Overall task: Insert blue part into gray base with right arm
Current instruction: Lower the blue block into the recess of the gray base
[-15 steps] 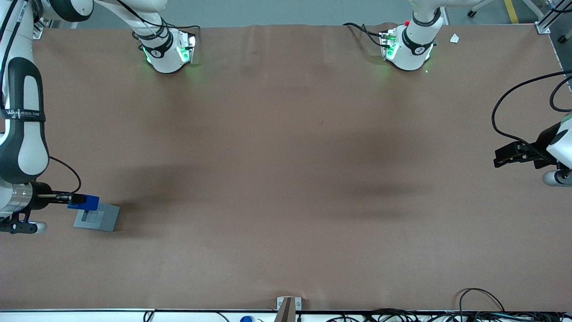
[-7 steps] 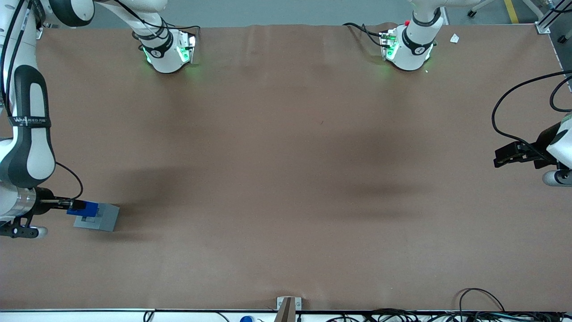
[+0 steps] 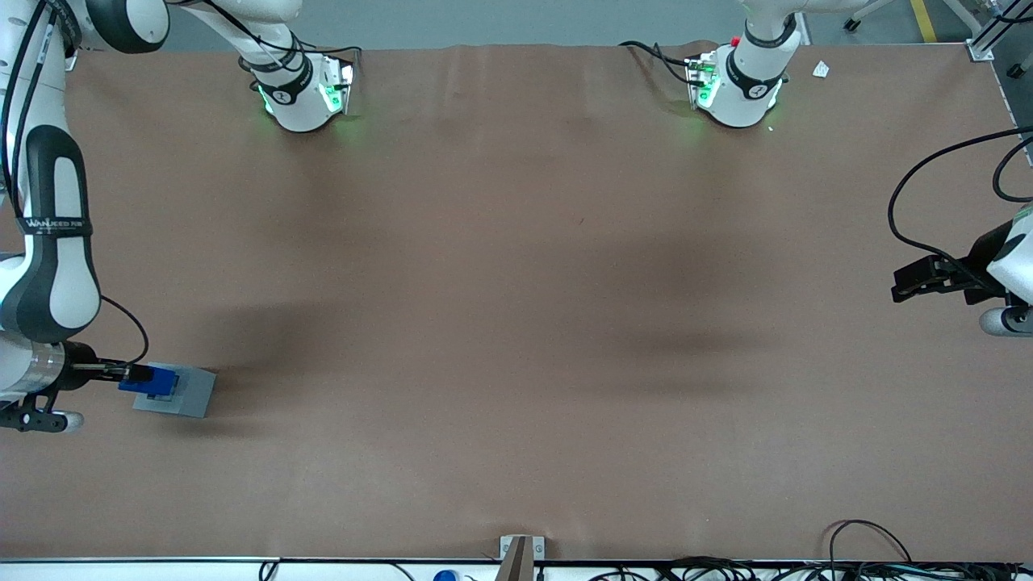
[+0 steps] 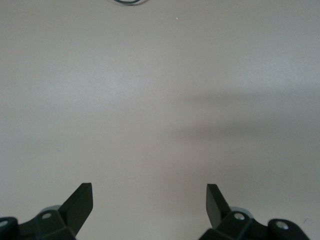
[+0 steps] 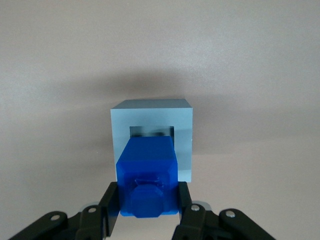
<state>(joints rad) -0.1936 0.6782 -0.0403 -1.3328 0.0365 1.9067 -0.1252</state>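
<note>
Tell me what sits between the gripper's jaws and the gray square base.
The small bright blue plastic block, clamped in the gripper and entering the gray square base's recess, per the right wrist view.

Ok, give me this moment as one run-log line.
phase: insertion | gripper: shut on blue part, over gray base | part: lower end at the recess, not seated | base: on table, working arm's end
</note>
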